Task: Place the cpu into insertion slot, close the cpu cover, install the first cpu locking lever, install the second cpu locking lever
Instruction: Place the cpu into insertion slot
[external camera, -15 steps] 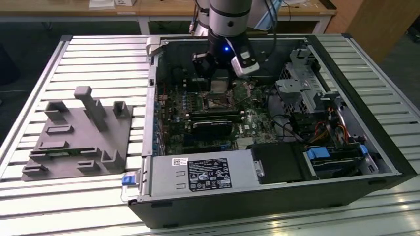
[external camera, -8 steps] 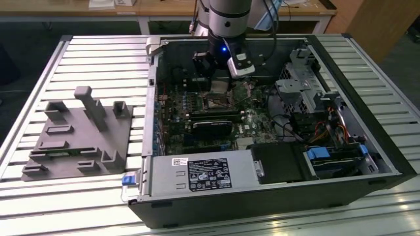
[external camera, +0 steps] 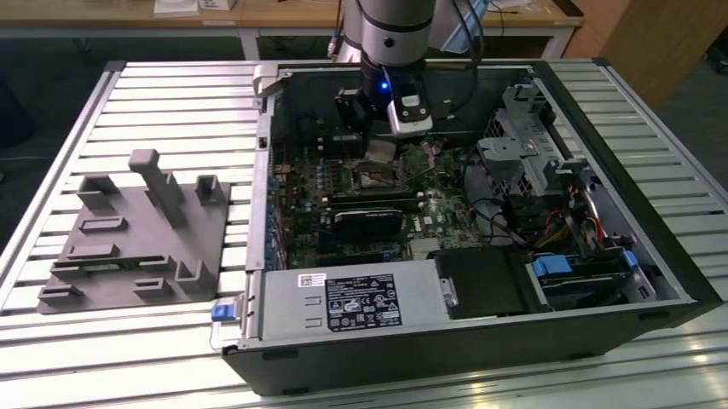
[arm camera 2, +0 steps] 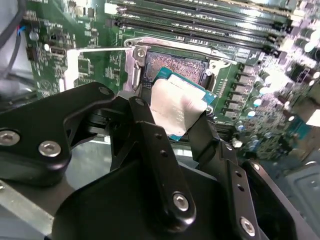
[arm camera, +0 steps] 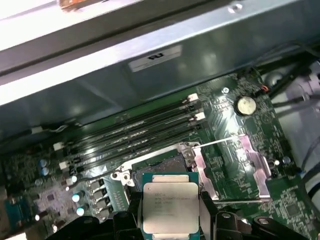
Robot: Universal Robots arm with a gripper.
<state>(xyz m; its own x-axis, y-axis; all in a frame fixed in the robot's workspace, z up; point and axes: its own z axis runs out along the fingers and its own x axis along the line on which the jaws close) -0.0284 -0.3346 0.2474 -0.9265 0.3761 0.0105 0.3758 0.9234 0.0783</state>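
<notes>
Step in hand: first of four, placing the chip.

- Claw [arm camera 2: 172, 112] clamped on the cpu [arm camera 2: 180, 100], one black finger on each of two opposite edges. Both wrist views agree on this; the cpu [arm camera: 171, 207] shows its pale metal face, with the green edge just visible.
- The cpu hangs just over the insertion slot [arm camera 2: 175, 65], which has a dark contact field and looks empty. The chip reads as tilted and not seated. Whether a corner touches the socket rim, cannot tell.
- The cpu cover [arm camera: 202, 167] is swung open beside the slot, so it is not closed.
- The locking levers [arm camera: 220, 142], thin wire rods by the cover, look released. Judged not installed.
- Exterior view: the arm [external camera: 393, 34] comes down in the upper centre of the frame into the open computer case [external camera: 455, 358], which lies on the slatted surface [external camera: 170, 85]. A grey fixture [external camera: 136, 239] sits at the exterior view's left, well apart from the case.

Done so far: chip picked up and brought over the socket. Left: seating, cover, both levers.

Hard to make out: the fingers hide the cpu's gripped edges, and the chip covers the near part of the slot. Orientation marks are not readable. The second lever's latch point is unclear.
</notes>
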